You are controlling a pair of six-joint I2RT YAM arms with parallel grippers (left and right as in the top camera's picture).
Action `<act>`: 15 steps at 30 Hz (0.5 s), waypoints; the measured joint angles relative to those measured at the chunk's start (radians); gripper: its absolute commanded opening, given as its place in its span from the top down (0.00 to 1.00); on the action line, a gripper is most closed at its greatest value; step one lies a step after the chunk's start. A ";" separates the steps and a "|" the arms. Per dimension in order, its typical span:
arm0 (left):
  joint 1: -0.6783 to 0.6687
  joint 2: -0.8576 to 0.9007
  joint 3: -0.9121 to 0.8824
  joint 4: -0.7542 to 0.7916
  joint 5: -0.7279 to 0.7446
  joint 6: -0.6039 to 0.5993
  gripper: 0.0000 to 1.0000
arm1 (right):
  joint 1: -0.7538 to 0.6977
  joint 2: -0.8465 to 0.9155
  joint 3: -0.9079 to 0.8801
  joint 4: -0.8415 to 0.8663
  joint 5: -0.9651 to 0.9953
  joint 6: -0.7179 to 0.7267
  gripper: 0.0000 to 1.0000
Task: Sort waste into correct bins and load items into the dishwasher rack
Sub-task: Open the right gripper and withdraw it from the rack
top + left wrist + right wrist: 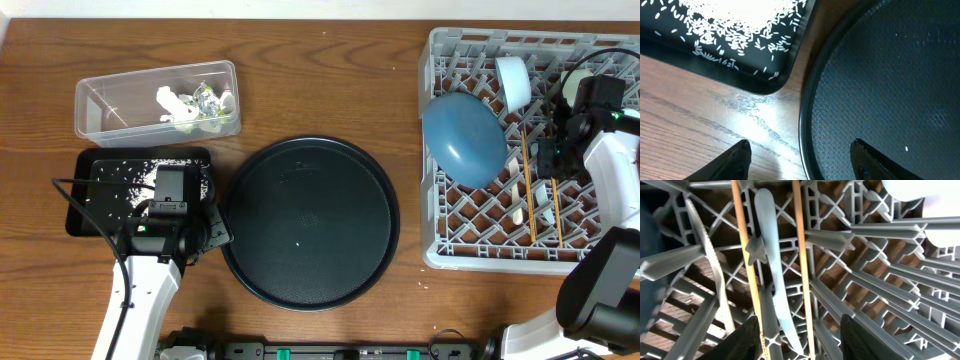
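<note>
Hovering over the dishwasher rack, right gripper spread and empty above chopsticks and spoon lying in it, blue dish at the rack's left edge, left gripper well left of the rack, parted, empty

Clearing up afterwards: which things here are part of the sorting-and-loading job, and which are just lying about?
Job: clear tub, tissue, wrapper, shallow black tray, rice, rack, blue dish, white cup, chopsticks, spoon.
Lying about: round black tray.

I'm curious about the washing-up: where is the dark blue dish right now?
In the overhead view, the dark blue dish sits at the right, inside the grey rack near its left wall, just left of the wooden chopsticks.
</note>
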State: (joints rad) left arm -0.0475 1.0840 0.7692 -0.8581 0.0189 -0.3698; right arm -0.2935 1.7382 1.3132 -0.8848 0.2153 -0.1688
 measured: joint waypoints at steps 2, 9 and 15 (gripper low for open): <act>0.000 0.000 0.000 0.000 0.000 0.000 0.35 | 0.000 0.000 0.000 -0.002 -0.018 -0.001 0.44; 0.000 0.000 0.000 0.001 0.000 0.004 0.35 | 0.000 -0.005 0.000 -0.051 -0.124 0.019 0.22; -0.003 0.002 0.013 0.001 0.001 0.031 0.23 | -0.009 -0.101 0.038 -0.095 -0.272 0.031 0.01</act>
State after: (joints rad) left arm -0.0502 1.0855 0.7818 -0.8570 0.0200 -0.3386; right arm -0.3027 1.6367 1.3514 -0.9794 -0.0570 -0.1375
